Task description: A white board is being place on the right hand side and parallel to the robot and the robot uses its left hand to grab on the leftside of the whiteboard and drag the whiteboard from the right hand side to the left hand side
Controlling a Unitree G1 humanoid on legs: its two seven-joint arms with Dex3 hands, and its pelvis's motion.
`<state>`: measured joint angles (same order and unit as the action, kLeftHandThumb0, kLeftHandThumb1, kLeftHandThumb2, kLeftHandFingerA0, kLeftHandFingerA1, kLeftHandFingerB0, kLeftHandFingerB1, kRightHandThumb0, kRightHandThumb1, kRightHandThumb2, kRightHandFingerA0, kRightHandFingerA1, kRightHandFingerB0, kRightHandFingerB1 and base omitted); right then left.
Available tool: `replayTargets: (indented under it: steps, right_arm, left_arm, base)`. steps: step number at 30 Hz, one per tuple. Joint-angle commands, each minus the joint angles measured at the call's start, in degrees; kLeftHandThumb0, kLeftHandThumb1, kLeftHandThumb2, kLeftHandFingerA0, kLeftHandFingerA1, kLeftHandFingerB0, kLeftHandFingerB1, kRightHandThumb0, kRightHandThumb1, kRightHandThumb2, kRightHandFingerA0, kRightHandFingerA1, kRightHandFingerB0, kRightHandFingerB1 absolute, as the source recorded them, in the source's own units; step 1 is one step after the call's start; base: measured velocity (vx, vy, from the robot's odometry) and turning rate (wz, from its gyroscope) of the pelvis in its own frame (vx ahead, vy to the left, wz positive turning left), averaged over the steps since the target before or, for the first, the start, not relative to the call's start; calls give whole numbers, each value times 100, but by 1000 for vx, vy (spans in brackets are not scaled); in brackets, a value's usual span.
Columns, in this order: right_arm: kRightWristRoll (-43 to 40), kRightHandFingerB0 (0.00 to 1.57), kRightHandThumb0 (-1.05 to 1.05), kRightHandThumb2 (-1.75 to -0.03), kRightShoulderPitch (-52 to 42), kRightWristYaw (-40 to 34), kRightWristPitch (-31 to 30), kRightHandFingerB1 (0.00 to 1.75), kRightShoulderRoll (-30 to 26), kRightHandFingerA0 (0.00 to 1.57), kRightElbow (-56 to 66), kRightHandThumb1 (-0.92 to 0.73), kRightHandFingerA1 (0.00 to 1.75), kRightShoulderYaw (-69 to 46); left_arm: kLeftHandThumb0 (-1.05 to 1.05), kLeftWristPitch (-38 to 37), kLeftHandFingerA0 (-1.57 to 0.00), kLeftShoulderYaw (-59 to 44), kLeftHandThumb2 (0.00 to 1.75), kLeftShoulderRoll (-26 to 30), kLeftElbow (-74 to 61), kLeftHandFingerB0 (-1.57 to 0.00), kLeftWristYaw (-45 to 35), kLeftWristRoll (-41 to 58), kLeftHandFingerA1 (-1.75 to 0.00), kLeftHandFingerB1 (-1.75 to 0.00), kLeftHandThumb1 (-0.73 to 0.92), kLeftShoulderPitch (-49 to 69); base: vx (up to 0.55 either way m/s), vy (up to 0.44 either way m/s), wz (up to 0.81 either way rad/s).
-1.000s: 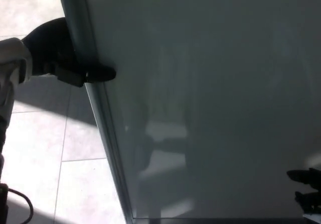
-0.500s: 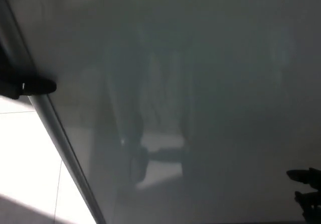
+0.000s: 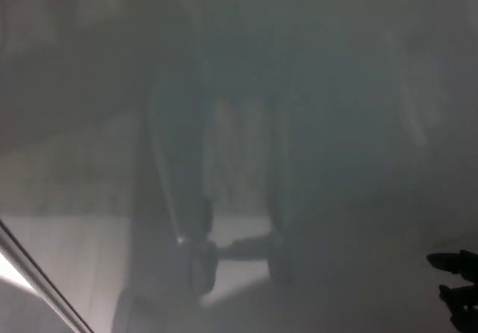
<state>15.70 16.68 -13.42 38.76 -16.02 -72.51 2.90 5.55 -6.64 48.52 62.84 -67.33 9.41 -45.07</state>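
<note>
filling nearly whole head view: whiteboard (image 3: 299, 86), its frame edge (image 3: 30, 269) only at bottom left corner. left hand out of view, grip cannot be confirmed. right hand (image 3: 457, 281) at lower right, fingers apart, empty. judged: drag underway, end unclear.

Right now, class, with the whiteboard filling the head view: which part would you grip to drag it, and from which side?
Grip the whiteboard's left edge frame, coming from the left. The face is broad, flat and glossy, offering no hold, while the narrow metal rail probably lets fingers wrap it.
</note>
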Motion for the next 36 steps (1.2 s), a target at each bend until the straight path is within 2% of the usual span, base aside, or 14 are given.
replayTargets:
  steps: [1, 8, 10, 14, 19, 20, 22, 25, 26, 31, 32, 33, 35, 36]
  right_arm:
    - [49, 67, -18, -62, -9, -150, -61, 41, -66, 80, -34, -75, 58, 33]
    - [16, 67, -19, -62, 19, -130, -107, 41, -66, 81, -49, -74, 62, 33]
    - [32, 67, -19, -62, 17, -145, -130, 41, -55, 81, -41, -74, 61, 52]
    - [52, 66, -18, -62, 8, -170, -143, 42, -44, 80, -29, -75, 57, 82]
    - [14, 67, -18, -62, 34, -143, -108, 41, -25, 80, -36, -74, 58, 56]
    - [15, 66, -19, -62, 35, -139, -109, 41, -27, 80, -41, -74, 57, 56]
    - [35, 66, -18, -62, 34, -142, -70, 41, -37, 80, -49, -75, 59, 72]
    - [35, 66, -18, -62, 43, -145, -112, 41, -38, 81, -49, -75, 59, 73]
    - [36, 66, -19, -62, 46, -149, -119, 41, -37, 80, -52, -75, 58, 73]
    - [61, 66, -18, -62, 50, -187, -86, 42, -28, 81, -51, -75, 59, 81]
    - [95, 67, -19, -62, 50, -239, -99, 41, -33, 82, -48, -74, 59, 102]
    - [88, 67, -19, -62, 50, -232, -117, 41, -28, 81, -48, -74, 58, 96]
    - [32, 66, -19, -62, 55, -154, -123, 41, -16, 79, -49, -75, 56, 56]
    - [40, 67, -19, -62, 55, -172, -109, 41, -17, 80, -49, -74, 56, 59]
  left_arm:
    - [-15, -216, -88, -252, 69, 288, 268, -91, -412, 94, -157, -124, 75, 22]
    - [-5, -337, -97, -485, 71, 375, 623, -95, -529, 117, -137, -114, 76, 38]
    - [-5, -380, -92, -509, 71, 416, 650, -92, -551, 87, -148, -120, 76, 59]
    - [-2, -346, -92, -492, 70, 487, 712, -94, -603, 21, -142, -113, 76, 55]
    - [-6, -530, -88, -504, 68, 550, 788, -89, -438, -55, -148, -118, 76, 54]
    - [-17, -615, -88, -499, 66, 580, 791, -84, -387, -82, -160, -125, 72, 73]
    - [-12, -580, -79, -512, 63, 635, 837, -83, -332, -106, -165, -126, 78, 61]
    - [-23, -587, -89, -494, 67, 717, 894, -84, -141, -194, -158, -122, 70, 49]
    - [-14, -636, -76, -540, 63, 740, 932, -81, -171, -169, -164, -123, 78, 64]
    - [-14, -776, -77, -649, 64, 845, 1060, -82, -177, -183, -160, -123, 77, 102]
    - [-19, -798, -87, -676, 66, 861, 1081, -82, -211, -173, -159, -126, 72, 110]
    - [-15, -822, -86, -705, 64, 874, 1101, -82, -198, -172, -161, -128, 73, 120]
    - [-13, -686, -87, -749, 67, 895, 1143, -84, -179, -162, -158, -121, 73, 99]
    - [-8, -723, -79, -771, 64, 899, 1138, -87, -71, -165, -156, -113, 75, 117]
  base:
    - [0, 0, 0]
    - [0, 0, 0]
    - [0, 0, 0]
    - [0, 0, 0]
    - [0, 0, 0]
    - [0, 0, 0]
    - [0, 0, 0]
    - [0, 0, 0]
    - [0, 0, 0]
    - [0, 0, 0]
    - [0, 0, 0]
    - [0, 0, 0]
    - [0, 0, 0]
    - [0, 0, 0]
